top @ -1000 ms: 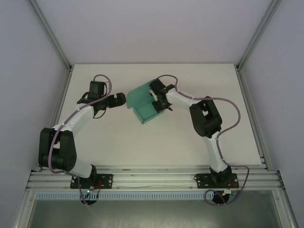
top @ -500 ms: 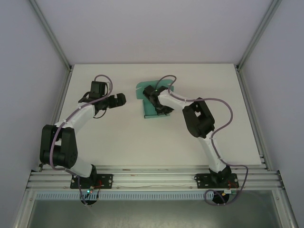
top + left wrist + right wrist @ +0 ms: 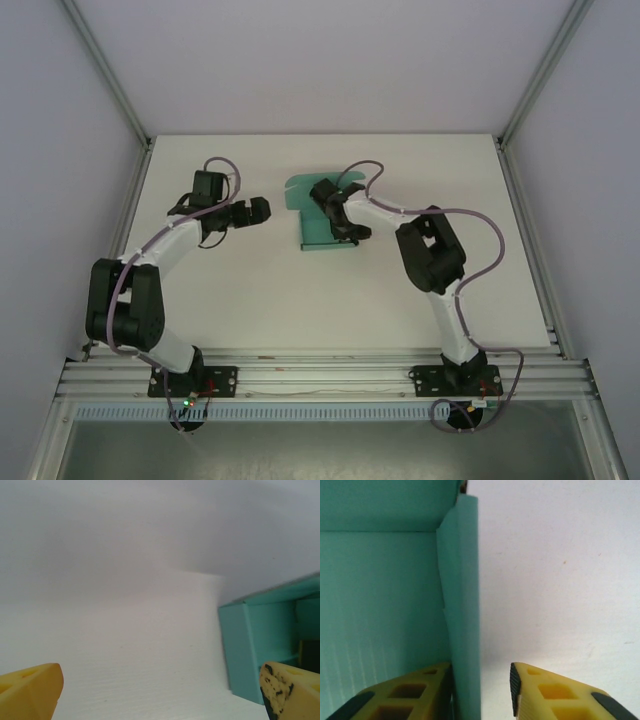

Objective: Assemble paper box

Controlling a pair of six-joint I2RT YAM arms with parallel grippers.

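The right gripper [image 3: 480, 692] straddles the box's [image 3: 380, 605] right wall [image 3: 462, 605]. Its jaws are partly open: the inner finger [image 3: 395, 695] lies against the card inside, and the outer finger [image 3: 555, 695] stands off with a bare gap, so the wall is not pinched. From above, this gripper [image 3: 347, 228] reaches down into the box [image 3: 312, 230] from the right side, and its wrist hides part of the interior.

The left gripper [image 3: 258, 210] hovers to the left of the box, apart from it, with its jaws spread wide and nothing between them. Its own camera looks along the table [image 3: 125, 645] at the box's near corner [image 3: 237, 650].

The box sits on the table [image 3: 230, 290] toward the far middle. I judge it half done: the side walls stand and form a tray, but a rounded flap [image 3: 298, 190] lies flat on the far side and the top is open. Folding that flap over and tucking it in appears to be what is left.

The right arm's purple cable [image 3: 360, 165] arcs over that flap, and the wrist above the box may get in the way of closing it.
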